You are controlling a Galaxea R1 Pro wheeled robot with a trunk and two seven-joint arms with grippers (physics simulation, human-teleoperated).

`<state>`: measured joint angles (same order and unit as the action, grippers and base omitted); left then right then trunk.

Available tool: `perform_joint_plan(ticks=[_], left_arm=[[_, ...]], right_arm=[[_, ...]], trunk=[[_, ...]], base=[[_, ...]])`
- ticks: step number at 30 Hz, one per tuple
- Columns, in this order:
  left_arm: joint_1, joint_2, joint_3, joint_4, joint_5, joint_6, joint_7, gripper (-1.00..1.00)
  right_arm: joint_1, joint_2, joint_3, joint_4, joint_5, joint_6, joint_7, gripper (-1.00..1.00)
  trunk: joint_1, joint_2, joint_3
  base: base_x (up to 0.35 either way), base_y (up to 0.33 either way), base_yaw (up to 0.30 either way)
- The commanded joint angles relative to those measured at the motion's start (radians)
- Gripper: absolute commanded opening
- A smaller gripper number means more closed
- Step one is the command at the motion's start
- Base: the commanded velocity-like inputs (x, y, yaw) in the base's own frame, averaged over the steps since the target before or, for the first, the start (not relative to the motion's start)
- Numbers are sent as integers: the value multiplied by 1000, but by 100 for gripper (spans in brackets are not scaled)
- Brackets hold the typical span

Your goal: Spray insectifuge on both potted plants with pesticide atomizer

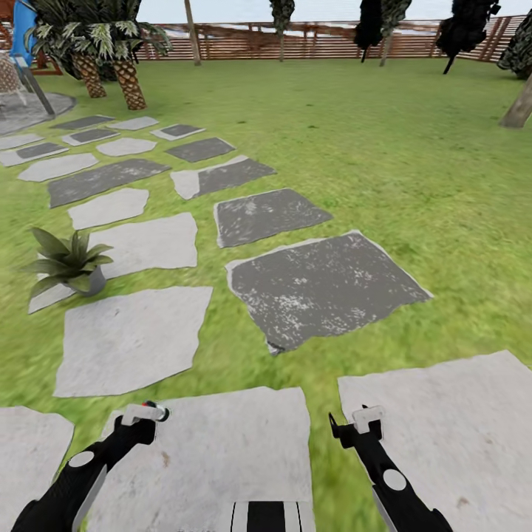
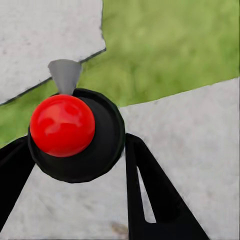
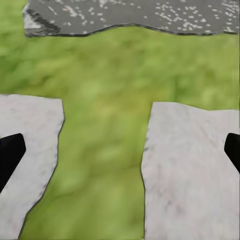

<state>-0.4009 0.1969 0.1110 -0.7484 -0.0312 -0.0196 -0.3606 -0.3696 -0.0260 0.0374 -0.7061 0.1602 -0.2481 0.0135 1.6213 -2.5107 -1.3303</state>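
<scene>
Nearest, in the head view, the left gripper [image 1: 148, 411] at 7 o'clock has its fingers closed on the pesticide atomizer [image 2: 70, 132], seen from the left wrist as a red ball on a black round body. The right gripper [image 1: 355, 425] at 5 o'clock is empty, its fingers [image 3: 10, 157] spread wide over the lawn [image 3: 105, 150]. Farther, at 9 o'clock, one potted plant [image 1: 68, 260] stands beside the stepping stones [image 1: 318, 284]; the wooden fence [image 1: 325, 41] runs at 12 o'clock.

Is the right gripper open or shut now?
Open. In the right wrist view the right gripper has its two black fingertips far apart at opposite edges, with only lawn and stepping stones between them.
</scene>
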Motion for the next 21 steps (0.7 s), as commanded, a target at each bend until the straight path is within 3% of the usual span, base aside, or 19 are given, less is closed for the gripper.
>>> perform_joint_plan(ticks=[1, 21], left_arm=[[-1, -1, 4, 0, -3, -2, 1, -100], [2, 2, 4, -11, 3, -2, 1, -100]], right_arm=[[0, 0, 1, 0, 4, -2, 0, 100], [0, 0, 1, 20, 4, -3, 0, 100]], trunk=[[0, 0, -1], [0, 0, -1]], base=[[0, 0, 276], [12, 2, 277]])
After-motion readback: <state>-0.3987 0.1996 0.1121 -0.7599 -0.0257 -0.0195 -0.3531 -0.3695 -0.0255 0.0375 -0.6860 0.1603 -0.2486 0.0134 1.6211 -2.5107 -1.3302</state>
